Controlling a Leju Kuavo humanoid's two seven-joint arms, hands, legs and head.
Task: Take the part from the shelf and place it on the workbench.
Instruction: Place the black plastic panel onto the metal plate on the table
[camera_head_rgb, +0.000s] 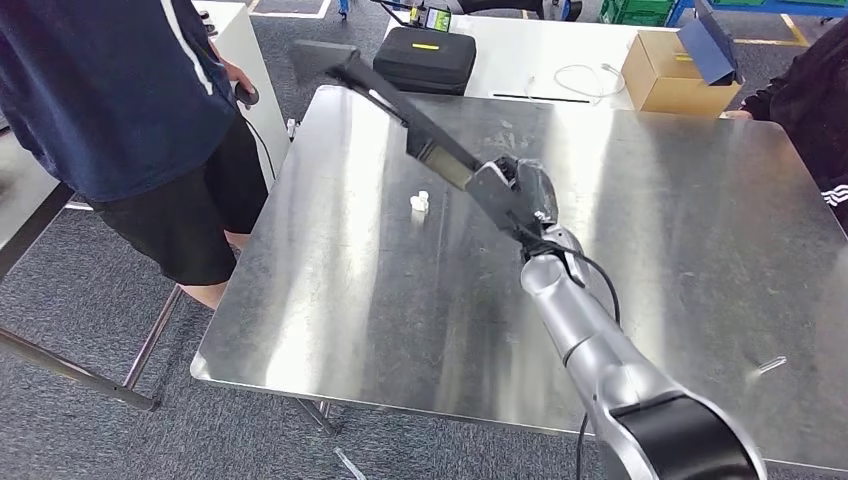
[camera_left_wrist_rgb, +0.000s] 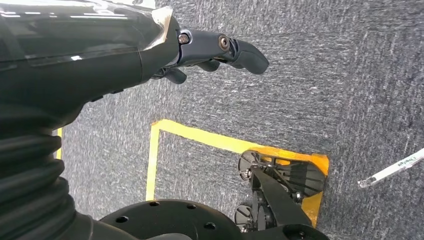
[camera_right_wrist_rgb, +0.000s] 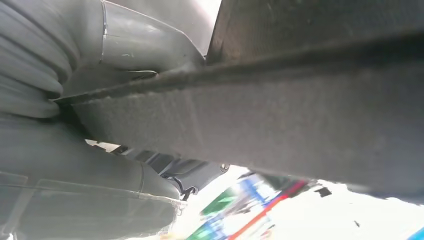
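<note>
Right hand (camera_head_rgb: 520, 195) is gripping one end of the part (camera_head_rgb: 410, 115), a long dark bar, w/ fingers closed round it; bar is projecting up and away over the workbench (camera_head_rgb: 400, 300), far end reaching toward the back edge near a black case (camera_head_rgb: 430, 55). From the head view the part appears clear of the surface, not resting on it, though exact clearance is hard to judge. In the right wrist view the part (camera_right_wrist_rgb: 300, 125) is crossing close to the camera, the grey thumb (camera_right_wrist_rgb: 145, 45) pressing alongside it.

Left hand (camera_left_wrist_rgb: 215, 50) is hanging at the side over grey carpet, fingers loosely extended, holding nothing.

Progress, as a judgement: pick-up from shelf looks done, part is already over the bench; lowering and release are outstanding.

Also noted: small white item (camera_head_rgb: 419, 202) lying on the workbench near the bar; person in dark clothing (camera_head_rgb: 130, 110) standing at the bench's left edge; cardboard box (camera_head_rgb: 670, 70) on the table behind.
</note>
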